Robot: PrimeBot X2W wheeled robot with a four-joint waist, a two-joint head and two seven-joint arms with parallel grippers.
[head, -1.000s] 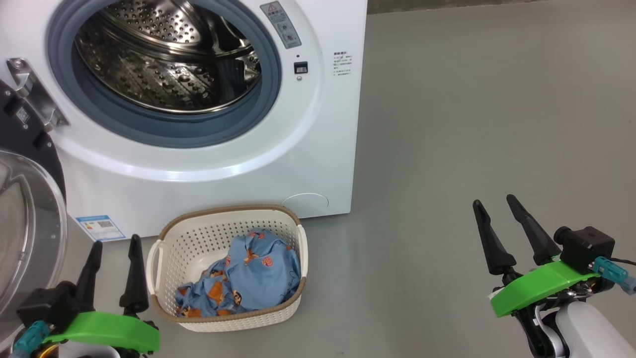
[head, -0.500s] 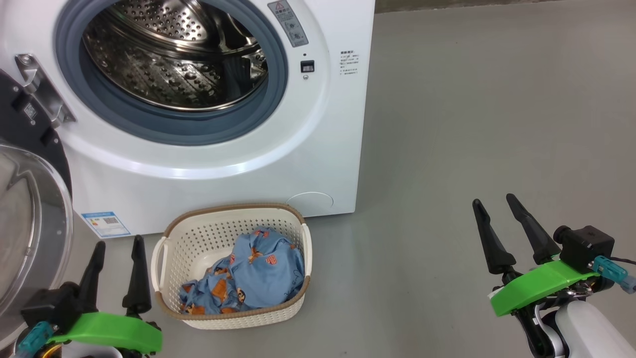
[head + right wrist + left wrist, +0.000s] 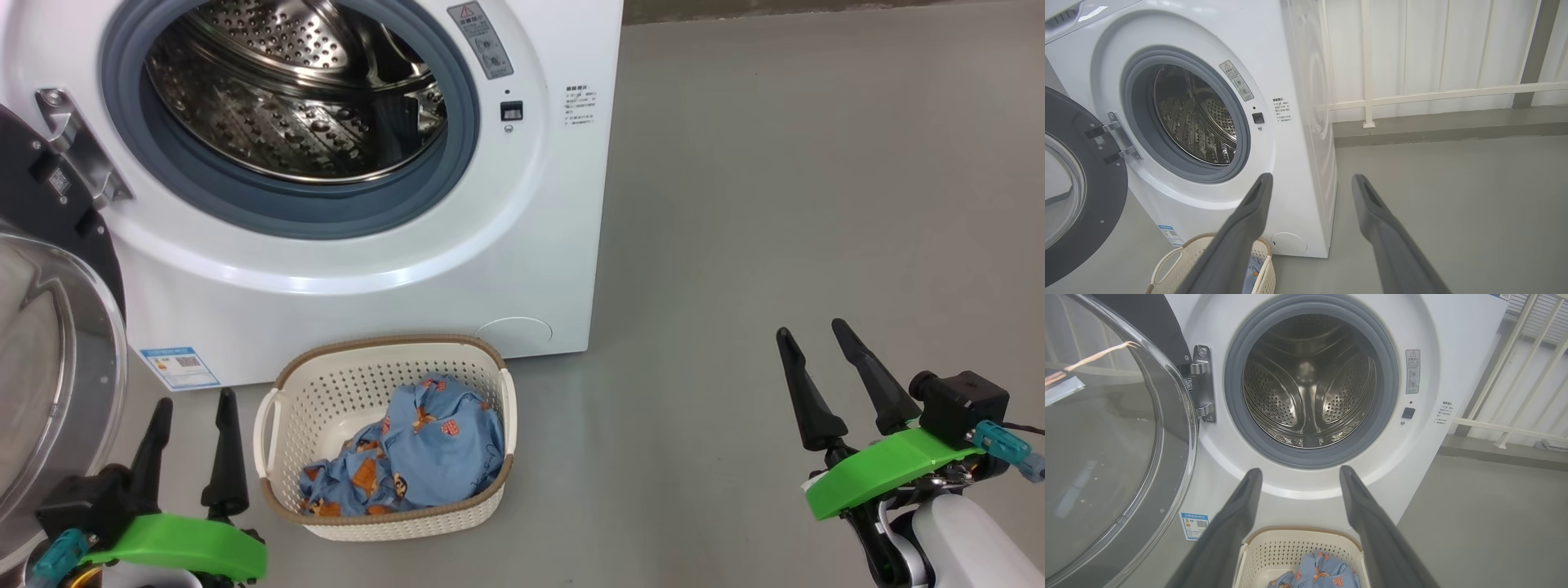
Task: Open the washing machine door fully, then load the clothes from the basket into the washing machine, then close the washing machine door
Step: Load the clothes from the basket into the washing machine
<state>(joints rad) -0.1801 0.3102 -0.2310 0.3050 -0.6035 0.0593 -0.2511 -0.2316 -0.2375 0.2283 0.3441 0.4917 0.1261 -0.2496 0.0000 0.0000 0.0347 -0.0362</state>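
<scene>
Since the washing machine door [image 3: 49, 367] is swung wide, loading is judged due: clothes [image 3: 424, 457] in basket [image 3: 384, 341] to be grasped; left gripper [image 3: 194, 398] beside basket, right gripper [image 3: 811, 329] well apart, both splayed, empty.

Right gripper [image 3: 1311, 177]: spread wide, holding nothing. Washing machine door [image 3: 1102, 204]: swung open, left. Basket [image 3: 1182, 253]: on floor [image 3: 1453, 196], just before washing machine [image 3: 1278, 159].

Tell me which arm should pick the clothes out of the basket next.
Left. The left gripper hangs open right beside the basket that holds the clothes. The right gripper, also open, is far off to the right over the floor.
</scene>
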